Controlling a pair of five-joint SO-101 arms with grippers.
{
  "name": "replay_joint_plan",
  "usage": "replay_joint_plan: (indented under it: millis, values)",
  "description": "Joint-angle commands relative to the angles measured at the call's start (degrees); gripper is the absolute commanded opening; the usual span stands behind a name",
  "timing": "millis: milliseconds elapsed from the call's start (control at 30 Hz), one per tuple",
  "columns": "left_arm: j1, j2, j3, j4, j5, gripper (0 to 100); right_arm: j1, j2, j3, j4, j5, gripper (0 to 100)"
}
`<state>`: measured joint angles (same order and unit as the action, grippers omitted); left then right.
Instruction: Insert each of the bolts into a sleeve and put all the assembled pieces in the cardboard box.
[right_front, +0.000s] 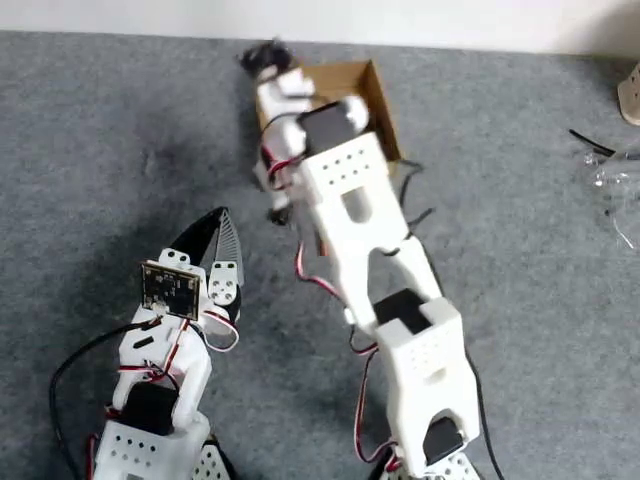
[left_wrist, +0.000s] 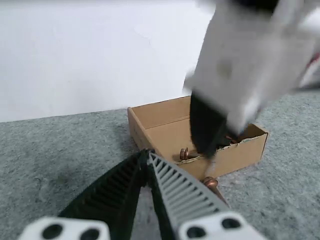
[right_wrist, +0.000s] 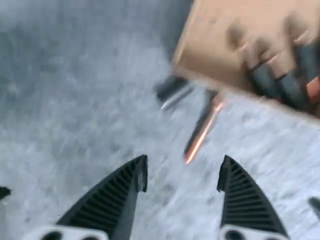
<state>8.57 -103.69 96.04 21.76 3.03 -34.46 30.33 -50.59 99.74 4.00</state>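
The cardboard box (right_front: 375, 85) stands at the far middle of the mat, and the right arm stretches over its left side. In the right wrist view my right gripper (right_wrist: 184, 162) is open above the mat, close to the box (right_wrist: 225, 45), which holds several dark assembled pieces (right_wrist: 280, 82). Just outside the box wall lie a bare copper bolt and a separate dark sleeve. My left gripper (right_front: 218, 232) is shut and empty, nearer the front left. It points at the box (left_wrist: 165, 117), and a copper bolt (left_wrist: 210, 183) lies beside that box.
Grey carpet covers the table. Clear plastic items and black wires (right_front: 610, 170) lie at the far right edge. The right arm's white links (right_front: 350, 200) span the middle, with cables trailing beside them. Open carpet lies to the far left.
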Motion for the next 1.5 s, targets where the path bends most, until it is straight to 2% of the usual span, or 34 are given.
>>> replay_joint_plan:
  millis: [0,267,433,600,933,1467]
  values:
    - [0.57,-0.40,1.19,-0.26,-0.53,1,-2.51,-3.65,5.05,-0.22,-2.11,21.0]
    - [0.48,-0.40,1.19,-0.26,-0.53,1,-2.86,-2.51,14.20,-12.35,-2.55,21.0]
    - [0.48,-0.40,1.19,-0.26,-0.53,1,-2.86,0.84,20.88,-21.14,-10.64,21.0]
    - [0.48,-0.40,1.19,-0.26,-0.53,1,-2.86,5.67,22.81,-25.10,-13.27,21.0]
    - [0.48,-0.48,1.19,-0.26,-0.53,1,-2.59,10.68,14.64,-27.38,-23.03,21.0]
    - [0.48,-0.57,1.19,-0.26,-0.53,1,-2.51,29.49,-7.96,-26.86,-24.26,21.0]
